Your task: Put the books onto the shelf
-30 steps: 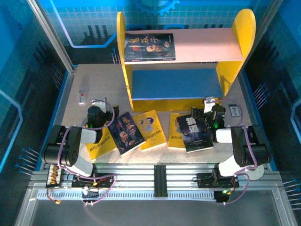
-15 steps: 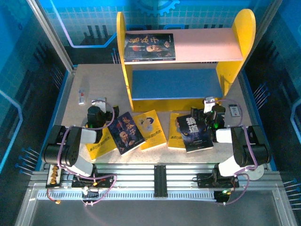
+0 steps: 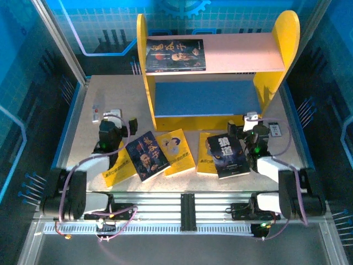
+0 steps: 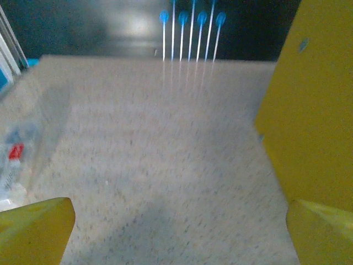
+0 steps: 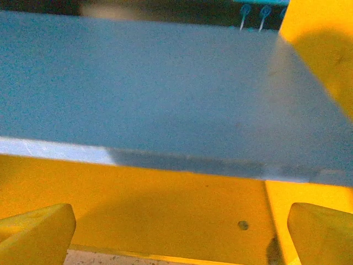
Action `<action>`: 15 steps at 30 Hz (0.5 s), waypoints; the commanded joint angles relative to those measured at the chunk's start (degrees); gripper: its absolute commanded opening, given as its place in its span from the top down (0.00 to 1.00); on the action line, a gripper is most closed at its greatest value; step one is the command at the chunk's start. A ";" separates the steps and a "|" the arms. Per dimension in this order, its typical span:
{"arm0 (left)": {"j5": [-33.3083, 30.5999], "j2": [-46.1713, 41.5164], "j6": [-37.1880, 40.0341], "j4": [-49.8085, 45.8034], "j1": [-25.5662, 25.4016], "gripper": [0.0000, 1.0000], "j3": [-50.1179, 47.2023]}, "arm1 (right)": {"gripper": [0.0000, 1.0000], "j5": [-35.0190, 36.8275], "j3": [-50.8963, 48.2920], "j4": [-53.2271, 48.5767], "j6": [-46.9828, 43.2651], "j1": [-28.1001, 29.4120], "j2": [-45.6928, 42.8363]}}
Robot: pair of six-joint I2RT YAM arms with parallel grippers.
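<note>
Two pincers gape empty: left pincer (image 3: 115, 117) above bare table (image 3: 118, 91), right pincer (image 3: 255, 121) facing the shelf (image 3: 220, 98); five books (image 3: 176, 152) lie between them, a sixth book (image 3: 175, 54) up ahead on the shelf.

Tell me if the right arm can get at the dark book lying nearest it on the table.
Probably yes. The dark book lies uncovered beside the open right gripper, which points at the shelf, so it would have to draw back and tip down. Nothing lies on it.
</note>
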 commanded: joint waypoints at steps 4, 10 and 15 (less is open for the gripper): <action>-3.28 -18.97 -10.20 -27.95 -2.81 0.01 13.19 | 0.00 8.87 7.12 -24.04 1.99 5.84 -17.72; -3.52 -23.97 -16.60 -40.06 -13.78 0.01 20.31 | 0.00 2.37 13.70 -47.62 14.35 6.23 -22.15; -2.41 -17.84 -27.77 -46.43 -25.68 0.01 24.62 | 0.00 -0.52 17.45 -62.12 22.05 6.03 -18.61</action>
